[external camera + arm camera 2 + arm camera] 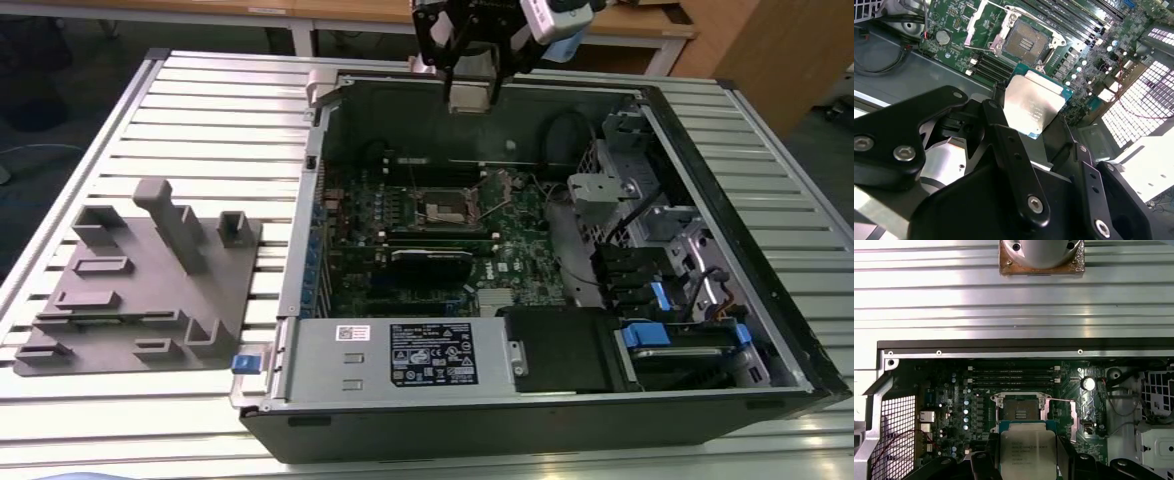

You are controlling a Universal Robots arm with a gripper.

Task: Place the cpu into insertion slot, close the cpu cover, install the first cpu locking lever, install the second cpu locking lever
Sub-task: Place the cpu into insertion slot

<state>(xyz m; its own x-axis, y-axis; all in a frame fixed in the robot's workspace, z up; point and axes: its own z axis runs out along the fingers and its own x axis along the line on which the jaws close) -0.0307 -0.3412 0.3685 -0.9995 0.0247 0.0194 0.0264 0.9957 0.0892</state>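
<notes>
Ribbed metal worktop [200, 110] is carrying an open pc case [534, 420] in the exterior view, w/ the end effector [470, 90] hanging over its far wall, well above the insertion slot [445, 207]. In the second wrist view it's clamping the cpu [1035, 106] by two edges; the cpu cover [974, 31] is standing open. In the first wrist view the cpu [1028, 452] is hovering just short of the insertion slot [1020, 410]. Imo it's about keeping it level, squaring the corners, going straight down, no sliding.

Open computer case [534, 428], grey fixture [134, 290], slatted table [214, 110], perhaps drive bays [667, 290]
</notes>
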